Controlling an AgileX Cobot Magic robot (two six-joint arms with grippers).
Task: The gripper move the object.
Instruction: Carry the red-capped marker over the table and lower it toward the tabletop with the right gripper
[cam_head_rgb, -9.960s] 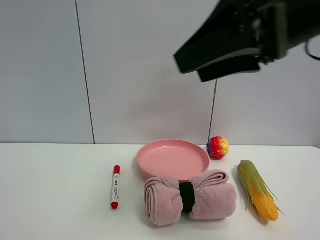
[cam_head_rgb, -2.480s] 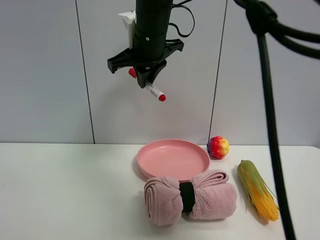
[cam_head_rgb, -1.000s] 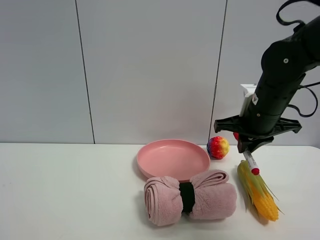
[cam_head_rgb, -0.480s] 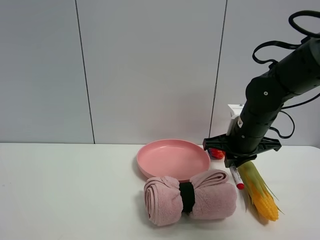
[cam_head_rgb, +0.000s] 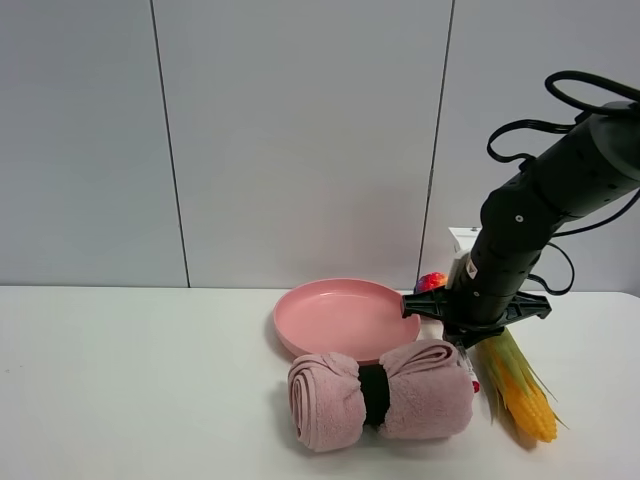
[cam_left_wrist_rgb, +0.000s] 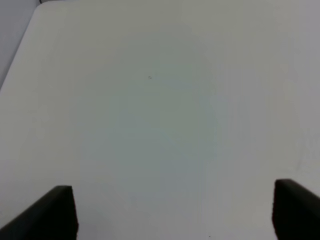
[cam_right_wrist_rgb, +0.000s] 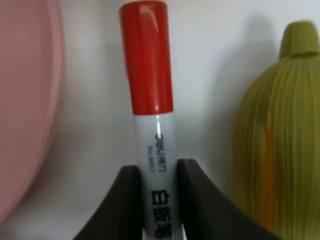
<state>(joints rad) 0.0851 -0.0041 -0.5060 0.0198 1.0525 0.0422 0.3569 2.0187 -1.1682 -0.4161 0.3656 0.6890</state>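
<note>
My right gripper (cam_head_rgb: 463, 340) is shut on the white marker pen, low at the table in the gap between the pink towel roll (cam_head_rgb: 330, 400) and the corn cob (cam_head_rgb: 522, 388). In the exterior view the marker's red end (cam_head_rgb: 474, 385) and a bit of its white barrel peek out beside the towel. In the right wrist view the marker (cam_right_wrist_rgb: 148, 90), red cap outward, sits between the two black fingers (cam_right_wrist_rgb: 127, 200) of that gripper (cam_right_wrist_rgb: 154, 202). It is close over the white table, with the plate's rim (cam_right_wrist_rgb: 25, 100) on one side and the corn (cam_right_wrist_rgb: 280, 130) on the other. My left gripper (cam_left_wrist_rgb: 175, 215) is open over bare table.
A pink plate (cam_head_rgb: 345, 318) stands behind the towel roll. A rainbow ball (cam_head_rgb: 430, 282) is partly hidden behind the right arm. The white table (cam_head_rgb: 140, 380) stretches to the left. A grey wall is at the back.
My right gripper brought the marker from the table's left, high across, then down by the corn. In the last second it sank lower and shifted left, behind the towel's right end.
</note>
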